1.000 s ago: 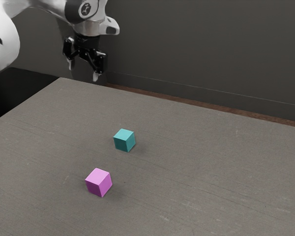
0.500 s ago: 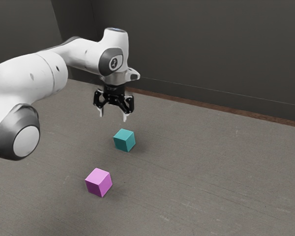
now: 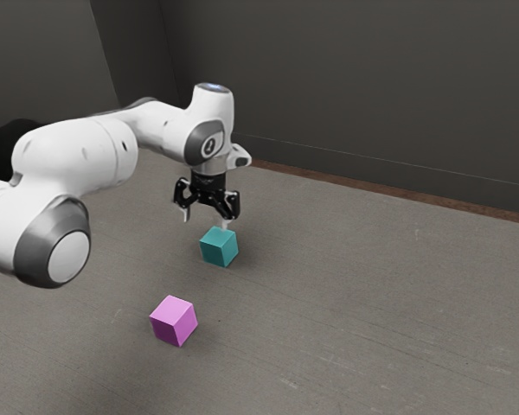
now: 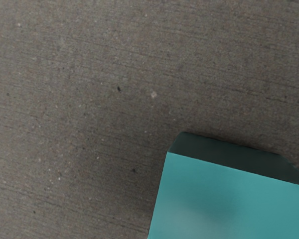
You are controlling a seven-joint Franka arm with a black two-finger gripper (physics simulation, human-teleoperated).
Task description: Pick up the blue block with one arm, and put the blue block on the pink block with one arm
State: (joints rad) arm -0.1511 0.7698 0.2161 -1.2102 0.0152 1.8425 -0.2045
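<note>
Your black two-finger gripper (image 3: 207, 218) hangs just above the teal-blue cube (image 3: 218, 246). Its fingers are spread apart and nothing is gripped. The teal-blue cube sits flat on the grey textured tabletop (image 3: 372, 285). The magenta-pink cube (image 3: 173, 320) is on the same tabletop, near the teal-blue cube but clear of it, closer to the camera and slightly toward the exterior view's left. In the wrist view, the teal-blue cube (image 4: 229, 199) has its top face right under the hand, with bare tabletop (image 4: 89, 99) beside it.
</note>
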